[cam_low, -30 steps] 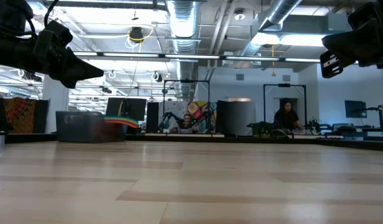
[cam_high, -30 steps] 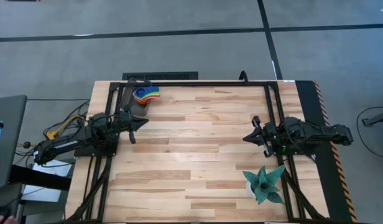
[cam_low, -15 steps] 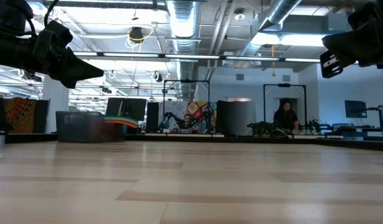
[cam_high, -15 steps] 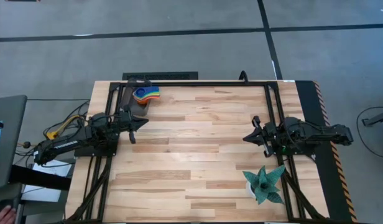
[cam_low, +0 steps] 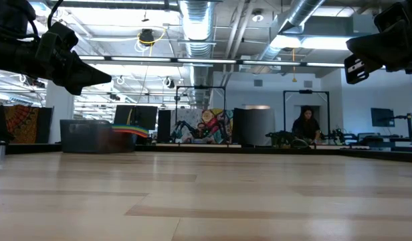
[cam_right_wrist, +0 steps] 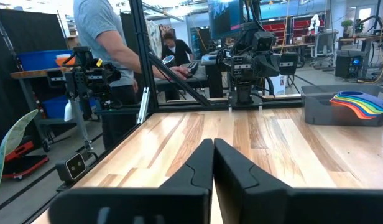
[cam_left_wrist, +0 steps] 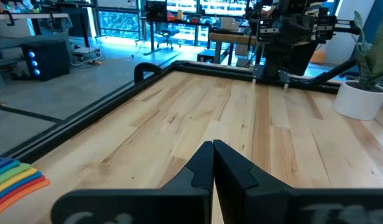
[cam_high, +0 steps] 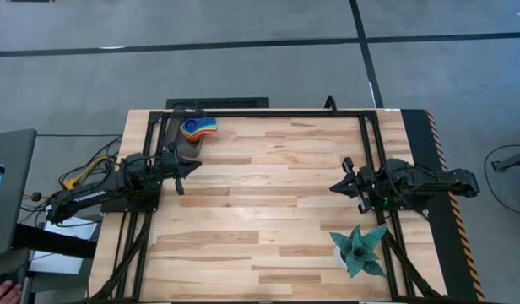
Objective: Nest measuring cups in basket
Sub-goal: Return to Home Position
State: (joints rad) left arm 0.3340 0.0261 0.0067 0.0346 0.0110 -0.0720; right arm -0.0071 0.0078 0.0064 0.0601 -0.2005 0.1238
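The measuring cups [cam_high: 199,127] sit nested in a rainbow stack inside the dark grey basket [cam_high: 186,135] at the table's far left corner; their handles fan out over its rim. The low view shows the basket [cam_low: 85,136] with the coloured handles [cam_low: 131,130], and the right wrist view shows both [cam_right_wrist: 359,104]. My left gripper [cam_high: 195,166] hovers shut above the table, a little nearer than the basket. My right gripper [cam_high: 334,187] hovers shut at the table's right side. Neither touches anything.
A black metal frame [cam_high: 268,112] runs around the table. A teal spiky plant in a white pot [cam_high: 360,250] stands at the near right. Bare wood [cam_high: 268,186] lies between the arms. People stand in the room behind the table [cam_right_wrist: 104,37].
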